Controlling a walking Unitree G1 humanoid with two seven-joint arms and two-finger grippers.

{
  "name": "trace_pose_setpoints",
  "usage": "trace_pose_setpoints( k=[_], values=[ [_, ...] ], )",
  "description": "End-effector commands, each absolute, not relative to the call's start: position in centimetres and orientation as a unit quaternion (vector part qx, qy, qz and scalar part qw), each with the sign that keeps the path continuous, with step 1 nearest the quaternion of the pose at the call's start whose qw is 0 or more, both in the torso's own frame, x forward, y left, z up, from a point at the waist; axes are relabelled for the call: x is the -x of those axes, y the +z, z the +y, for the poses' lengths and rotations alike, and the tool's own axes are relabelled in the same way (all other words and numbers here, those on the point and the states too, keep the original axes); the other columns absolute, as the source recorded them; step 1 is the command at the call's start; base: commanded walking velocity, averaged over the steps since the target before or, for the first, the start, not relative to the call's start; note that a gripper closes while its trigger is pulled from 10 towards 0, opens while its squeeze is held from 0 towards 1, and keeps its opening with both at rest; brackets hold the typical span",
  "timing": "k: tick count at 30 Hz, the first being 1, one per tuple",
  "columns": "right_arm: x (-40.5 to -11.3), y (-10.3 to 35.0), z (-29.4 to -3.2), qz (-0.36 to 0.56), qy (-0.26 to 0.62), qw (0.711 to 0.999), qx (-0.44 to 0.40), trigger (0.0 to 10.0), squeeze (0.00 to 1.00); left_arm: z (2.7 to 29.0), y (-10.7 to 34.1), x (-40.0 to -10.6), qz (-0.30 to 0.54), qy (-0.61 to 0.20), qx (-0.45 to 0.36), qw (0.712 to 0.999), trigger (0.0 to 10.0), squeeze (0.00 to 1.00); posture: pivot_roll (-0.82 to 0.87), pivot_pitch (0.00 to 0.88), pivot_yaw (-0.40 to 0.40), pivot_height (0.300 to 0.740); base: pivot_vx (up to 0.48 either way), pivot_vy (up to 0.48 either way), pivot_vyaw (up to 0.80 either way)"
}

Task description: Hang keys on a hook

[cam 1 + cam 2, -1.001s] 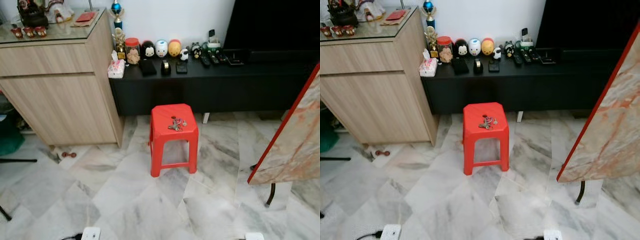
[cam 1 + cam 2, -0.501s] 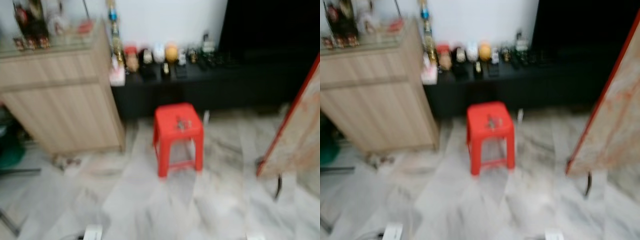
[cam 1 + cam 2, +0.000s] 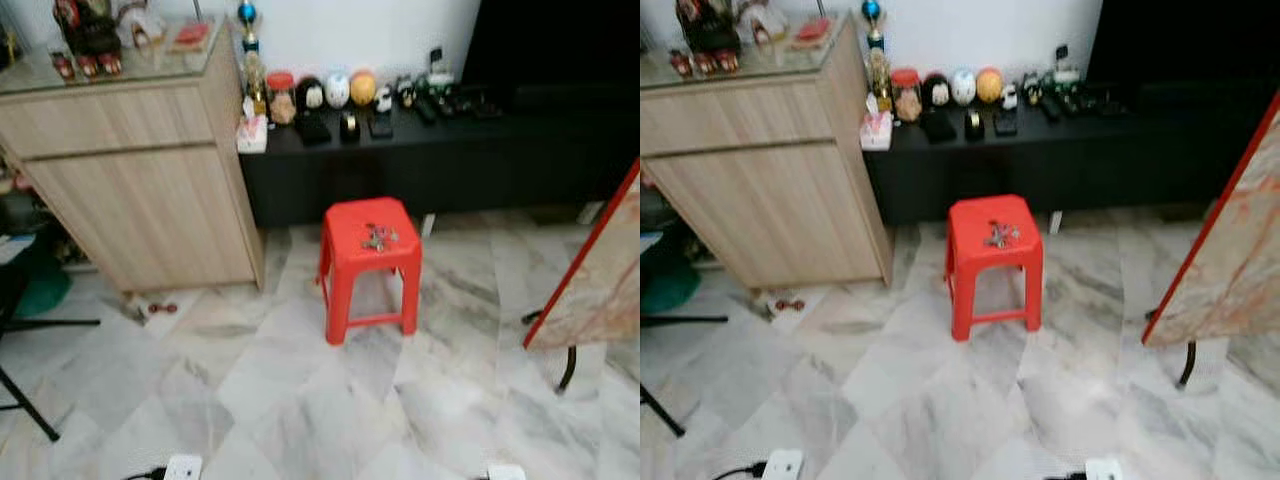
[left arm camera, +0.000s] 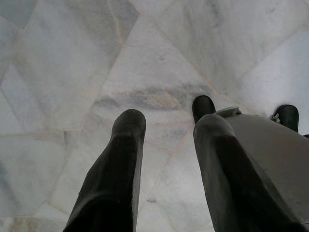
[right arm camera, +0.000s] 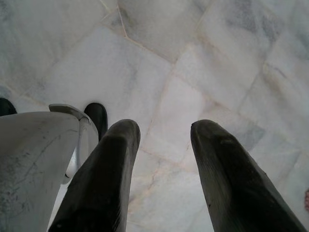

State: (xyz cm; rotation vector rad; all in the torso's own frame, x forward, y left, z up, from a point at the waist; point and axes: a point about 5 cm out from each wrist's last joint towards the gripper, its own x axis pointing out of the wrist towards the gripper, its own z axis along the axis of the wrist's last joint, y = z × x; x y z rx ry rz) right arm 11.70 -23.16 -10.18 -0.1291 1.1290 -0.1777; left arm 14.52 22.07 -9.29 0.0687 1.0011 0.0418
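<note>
A bunch of keys [image 3: 379, 237] lies on top of a red plastic stool [image 3: 345, 256], which stands on the grey marble floor [image 3: 300, 410] just in front of a long black cabinet [image 3: 450, 165] lined with small toys.

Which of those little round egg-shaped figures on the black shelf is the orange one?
The rightmost of the three figures on the black shelf: it is orange, while the middle one is white and the left one black.
</note>
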Motion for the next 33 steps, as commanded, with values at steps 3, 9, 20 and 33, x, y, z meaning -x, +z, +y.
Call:
trace_pose_setpoints(
  k=[3, 9, 20, 33],
  values=[
    [-11.75, -10.18, -23.07, 0.53, -0.091, 0.842, 0.049, 10.0, 0.0, 22.21, -9.37, -14.29, 0.487, 0.02, -0.029, 0.873, 10.0, 0.0, -0.11, 0.0, 0.03, 0.74, 0.0, 0.0, 0.0],
    [-11.77, -10.17, -23.1, 0.531, -0.09, 0.841, 0.05, 10.0, 0.0, 22.21, -9.37, -14.31, 0.486, 0.022, -0.025, 0.873, 10.0, 0.0, -0.11, 0.0, 0.027, 0.74, 0.0, 0.0, 0.0],
    [-11.87, -10.15, -23.07, 0.53, -0.094, 0.842, 0.043, 10.0, 0.0, 22.23, -9.31, -14.44, 0.484, 0.023, -0.023, 0.874, 10.0, 0.0, -0.11, 0.0, 0.026, 0.74, 0.044, 0.0, 0.0],
    [-11.87, -10.17, -23.02, 0.532, -0.092, 0.841, 0.042, 10.0, 0.0, 22.26, -9.32, -14.44, 0.486, 0.022, -0.025, 0.873, 10.0, 0.0, -0.11, 0.0, 0.027, 0.74, 0.269, 0.0, 0.0]
  ],
)
